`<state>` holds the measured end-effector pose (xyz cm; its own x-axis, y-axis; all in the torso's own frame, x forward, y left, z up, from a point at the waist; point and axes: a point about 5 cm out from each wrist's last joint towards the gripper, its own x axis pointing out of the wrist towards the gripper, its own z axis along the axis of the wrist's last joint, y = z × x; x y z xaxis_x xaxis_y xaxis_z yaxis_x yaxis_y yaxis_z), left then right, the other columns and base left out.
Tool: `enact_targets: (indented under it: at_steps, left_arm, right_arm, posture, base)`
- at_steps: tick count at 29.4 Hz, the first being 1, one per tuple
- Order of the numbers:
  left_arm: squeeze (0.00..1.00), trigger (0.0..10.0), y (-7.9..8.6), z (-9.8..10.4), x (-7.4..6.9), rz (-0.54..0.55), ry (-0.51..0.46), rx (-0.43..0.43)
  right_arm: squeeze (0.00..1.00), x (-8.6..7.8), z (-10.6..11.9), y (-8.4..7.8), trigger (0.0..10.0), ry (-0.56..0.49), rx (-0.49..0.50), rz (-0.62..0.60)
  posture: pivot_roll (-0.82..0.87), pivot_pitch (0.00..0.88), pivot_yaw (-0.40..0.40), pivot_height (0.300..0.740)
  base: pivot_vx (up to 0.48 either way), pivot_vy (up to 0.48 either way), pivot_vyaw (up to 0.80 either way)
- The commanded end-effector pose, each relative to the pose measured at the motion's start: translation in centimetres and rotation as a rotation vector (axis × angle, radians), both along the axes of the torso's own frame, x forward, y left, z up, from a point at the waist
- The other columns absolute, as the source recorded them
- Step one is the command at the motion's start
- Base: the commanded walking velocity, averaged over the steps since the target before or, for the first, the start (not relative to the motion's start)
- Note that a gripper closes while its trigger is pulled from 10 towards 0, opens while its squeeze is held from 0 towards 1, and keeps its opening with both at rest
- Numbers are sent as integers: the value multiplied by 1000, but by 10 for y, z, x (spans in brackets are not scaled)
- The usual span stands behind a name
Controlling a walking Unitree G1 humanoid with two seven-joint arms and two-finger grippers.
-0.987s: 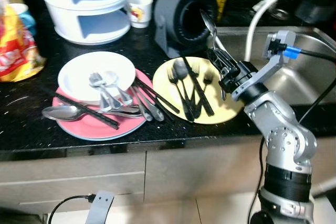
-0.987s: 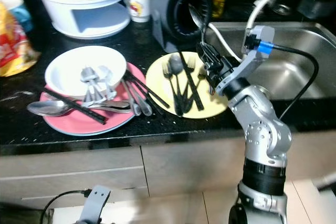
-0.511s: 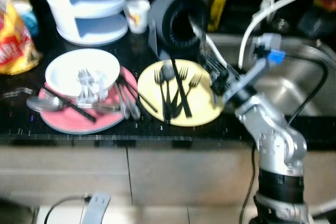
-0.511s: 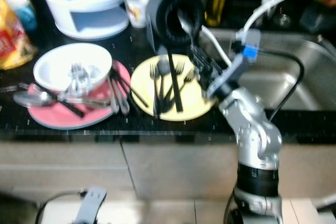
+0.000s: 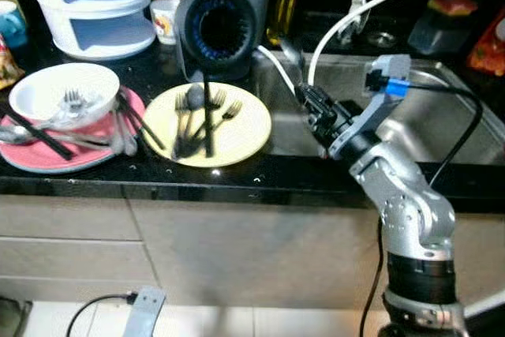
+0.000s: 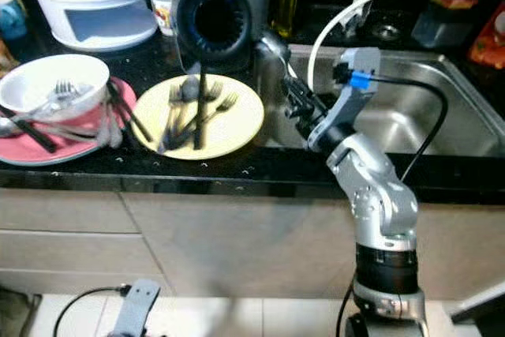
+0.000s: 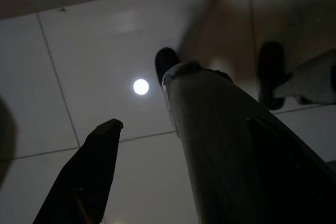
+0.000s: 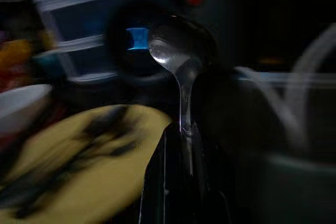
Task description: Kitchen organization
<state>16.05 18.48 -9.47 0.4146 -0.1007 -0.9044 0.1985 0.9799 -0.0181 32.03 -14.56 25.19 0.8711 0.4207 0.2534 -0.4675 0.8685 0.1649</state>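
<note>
- Polished steel, the spoon [image 8: 181,56] is standing bowl-up in the right pincer [image 5: 314,106], centre-right of the head view, over the sink [image 5: 450,116] edge.
- The pincer's fingers are closing tight on its thin handle.
- It is likely light, stiff and slippery; gripping mid-handle seems safest.
- Left of centre, the yellow plate [image 5: 248,128] on the black tabletop [image 5: 237,179] is carrying dark cutlery.
- The left pincer [image 7: 184,145] is hanging spread apart above the floor.

Head views are bright but slightly soft; both wrist views are dim, the right one motion-blurred.
</note>
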Motion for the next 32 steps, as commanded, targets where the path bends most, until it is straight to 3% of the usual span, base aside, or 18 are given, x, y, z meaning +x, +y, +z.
enact_targets:
  at_steps: [1, 6, 16, 21, 27, 32]
  left_arm:
    - [0, 10000, 0, -8, -21, 5, 85, 4]
    - [0, 10000, -1, -9, -21, 1, 84, 6]
    - [0, 10000, -3, -9, -23, -1, 91, 2]
    - [0, 10000, -5, -11, -27, 4, 100, -7]
    - [0, 10000, -6, -15, -39, 9, 131, -14]
    - [0, 10000, -6, -18, -51, 14, 157, -20]
  right_arm:
    - [0, 1, 1, 0, 10000, -14, -7, -10]
    - [0, 1, 0, 0, 10000, -11, -19, -14]
    - [0, 16, -8, -2, 10000, 42, -100, -151]
    - [0, 32, -2, -9, 10000, 68, -198, -296]
    - [0, 42, 15, -25, 10000, 65, -245, -390]
    - [0, 46, 20, -26, 10000, 54, -295, -417]
  posture:
    - [-3, 62, -51, 740]
    - [-3, 65, -54, 740]
    - [-2, 80, -61, 740]
    - [1, 105, -66, 740]
    - [-3, 168, -78, 740]
    - [-9, 221, -93, 740]
  base:
    - [0, 0, 0]
    - [0, 0, 0]
    - [0, 0, 0]
    - [0, 0, 0]
    - [0, 0, 0]
    - [0, 0, 0]
